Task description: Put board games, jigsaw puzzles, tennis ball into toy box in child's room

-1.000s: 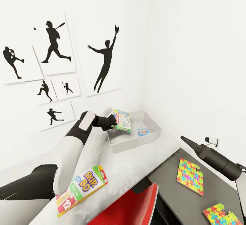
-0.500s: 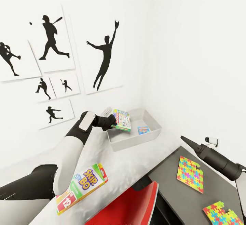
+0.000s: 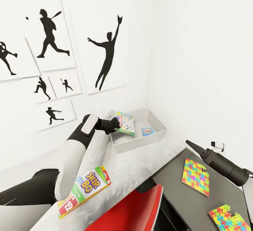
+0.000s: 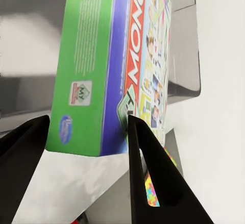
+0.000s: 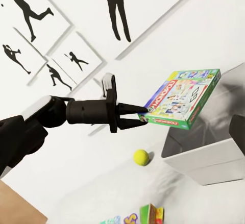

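Over the mottled table [image 3: 133, 169], the left gripper [image 3: 117, 127] is pinching a green-edged, busily printed board game [image 3: 125, 123] just above the toy box [image 3: 159, 135].

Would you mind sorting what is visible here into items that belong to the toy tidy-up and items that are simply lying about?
Part of the job:
- green-edged game, held by the left gripper over the toy box
- small blue game in the toy box
- Skip-Bo game
- two jigsaw puzzles
- tennis ball

Just lying about:
- red chair
- wall pictures
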Controlling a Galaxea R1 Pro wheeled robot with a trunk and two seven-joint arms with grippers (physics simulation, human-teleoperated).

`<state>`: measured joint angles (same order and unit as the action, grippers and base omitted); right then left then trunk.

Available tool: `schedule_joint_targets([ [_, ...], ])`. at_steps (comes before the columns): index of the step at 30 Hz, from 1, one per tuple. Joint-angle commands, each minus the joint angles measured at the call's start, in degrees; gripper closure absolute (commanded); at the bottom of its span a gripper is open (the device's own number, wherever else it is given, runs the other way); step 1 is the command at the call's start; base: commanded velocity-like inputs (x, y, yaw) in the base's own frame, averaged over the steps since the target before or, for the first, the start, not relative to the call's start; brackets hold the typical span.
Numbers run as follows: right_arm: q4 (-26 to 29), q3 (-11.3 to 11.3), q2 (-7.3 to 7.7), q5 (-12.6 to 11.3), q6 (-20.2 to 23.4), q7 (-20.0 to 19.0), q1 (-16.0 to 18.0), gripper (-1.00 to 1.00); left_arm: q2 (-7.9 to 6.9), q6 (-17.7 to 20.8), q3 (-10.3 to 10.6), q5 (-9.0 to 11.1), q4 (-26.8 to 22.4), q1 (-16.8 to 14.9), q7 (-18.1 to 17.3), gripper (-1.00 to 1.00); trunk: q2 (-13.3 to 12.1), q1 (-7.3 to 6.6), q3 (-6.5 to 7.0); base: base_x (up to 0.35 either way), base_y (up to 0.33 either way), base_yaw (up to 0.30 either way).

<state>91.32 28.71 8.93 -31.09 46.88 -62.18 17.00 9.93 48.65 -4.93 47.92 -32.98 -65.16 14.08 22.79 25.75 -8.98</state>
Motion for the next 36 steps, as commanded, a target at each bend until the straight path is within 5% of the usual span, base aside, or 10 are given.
schedule_joint_targets([
  [1,0.00,0.03,-0.01,-0.18,0.32,-0.09,0.05,-1.00,0.07,0.19,-0.35,0.66,-0.04,-0.06,0.60,1.00,0.13,0.03,-0.22,0.000,0.000,0.000],
  [36,0.00,0.03,-0.14,-0.12,0.40,-1.71,0.05,-1.00,0.07,-0.31,-0.35,0.59,-0.07,-0.06,0.60,1.00,0.13,0.03,-0.47,0.000,0.000,0.000],
])
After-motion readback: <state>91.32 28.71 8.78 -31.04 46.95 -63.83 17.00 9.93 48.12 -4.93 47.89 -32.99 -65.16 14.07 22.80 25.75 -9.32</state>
